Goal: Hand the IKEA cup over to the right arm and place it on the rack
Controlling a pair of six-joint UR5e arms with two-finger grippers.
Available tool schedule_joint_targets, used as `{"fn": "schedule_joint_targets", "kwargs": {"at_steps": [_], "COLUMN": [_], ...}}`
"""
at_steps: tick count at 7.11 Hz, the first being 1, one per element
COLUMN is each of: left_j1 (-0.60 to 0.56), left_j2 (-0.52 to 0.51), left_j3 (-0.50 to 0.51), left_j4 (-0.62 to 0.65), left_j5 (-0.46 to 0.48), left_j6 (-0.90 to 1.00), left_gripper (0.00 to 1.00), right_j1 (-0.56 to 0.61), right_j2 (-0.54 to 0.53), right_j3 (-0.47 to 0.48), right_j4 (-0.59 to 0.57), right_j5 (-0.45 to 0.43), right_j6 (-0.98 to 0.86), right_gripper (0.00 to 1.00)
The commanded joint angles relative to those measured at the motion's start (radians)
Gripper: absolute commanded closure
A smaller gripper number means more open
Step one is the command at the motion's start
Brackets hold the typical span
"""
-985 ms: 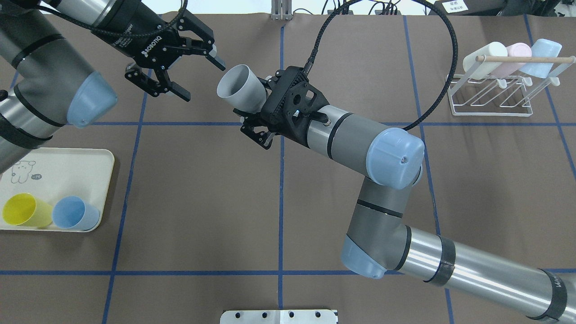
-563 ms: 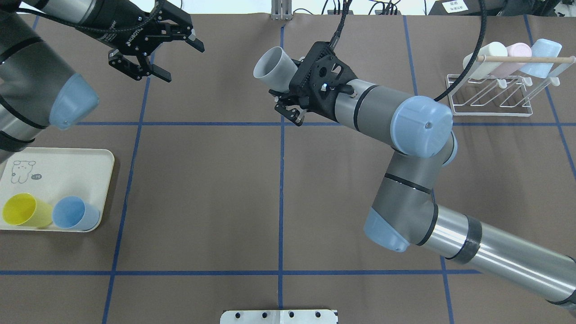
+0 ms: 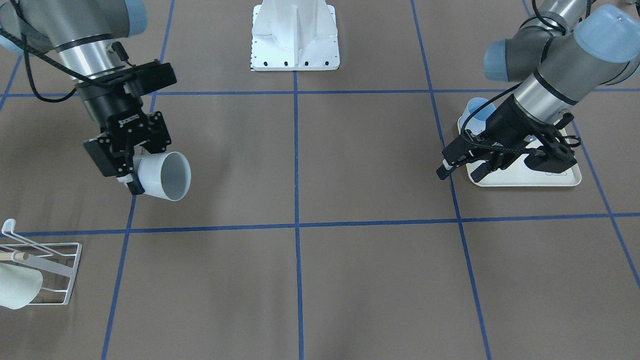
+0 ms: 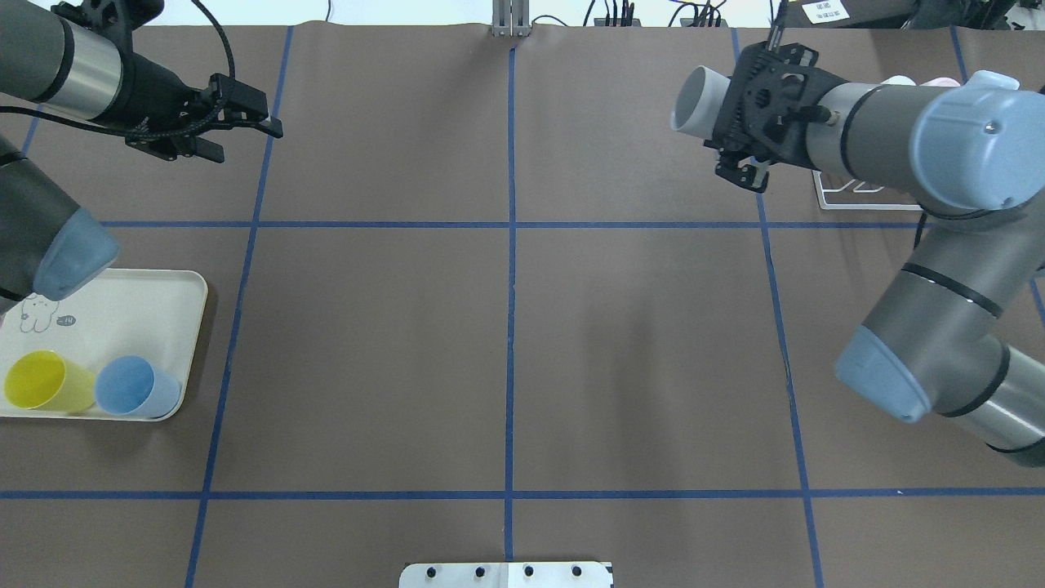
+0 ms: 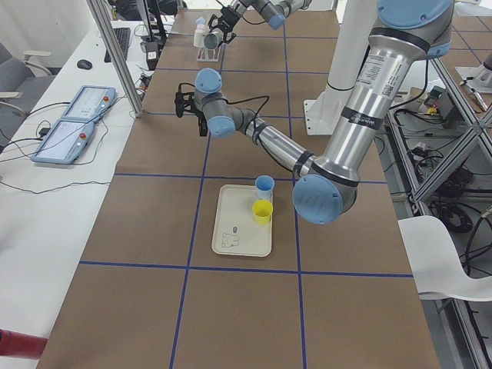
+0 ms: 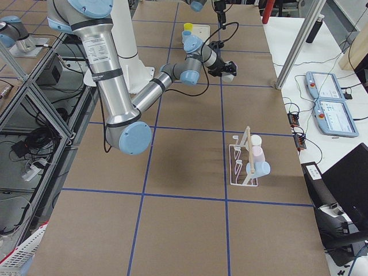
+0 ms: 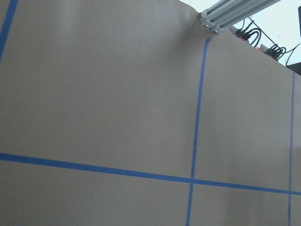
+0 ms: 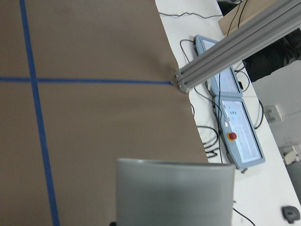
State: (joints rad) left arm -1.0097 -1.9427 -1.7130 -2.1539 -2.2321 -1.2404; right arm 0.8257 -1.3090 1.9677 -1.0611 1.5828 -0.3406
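Grey plastic IKEA cup [image 4: 692, 102] lies sideways in the right arm's black 2-finger hand [image 3: 128, 172], clamped near its base above the brown desk [image 4: 506, 351] and close to the white wire rack [image 6: 244, 167] — so the transfer looks done. Next, its mouth must tip over a free prong beside the 3 racked cups [image 6: 256, 154]. Left hand [image 4: 245, 140] — spread wide, empty.

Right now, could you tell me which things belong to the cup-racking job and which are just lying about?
In the job: grey cup, right end effector gripping it, white rack.
Lying about: cream tray with yellow cup and blue cup, three cups already racked, left end effector, open and empty.
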Motion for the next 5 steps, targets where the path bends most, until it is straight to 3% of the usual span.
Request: {"fn": "schedule_joint_targets", "kwargs": {"at_steps": [1, 5], "left_j1": [0.002, 0.003], "left_j2": [0.013, 0.011], "left_j3": [0.000, 0.000], "left_j4": [0.000, -0.001], "left_j5": [0.005, 0.005], "left_j6": [0.013, 0.013], "left_gripper": [0.00, 0.00], "right_j1": [0.105, 0.252], "right_j2": [-0.174, -0.305], "right_j3": [0.022, -0.010], "right_j4": [-0.013, -0.013], "right_j5": [-0.010, -0.021], "right_j6": [-0.392, -0.962], "right_gripper": [0.40, 0.43]}}
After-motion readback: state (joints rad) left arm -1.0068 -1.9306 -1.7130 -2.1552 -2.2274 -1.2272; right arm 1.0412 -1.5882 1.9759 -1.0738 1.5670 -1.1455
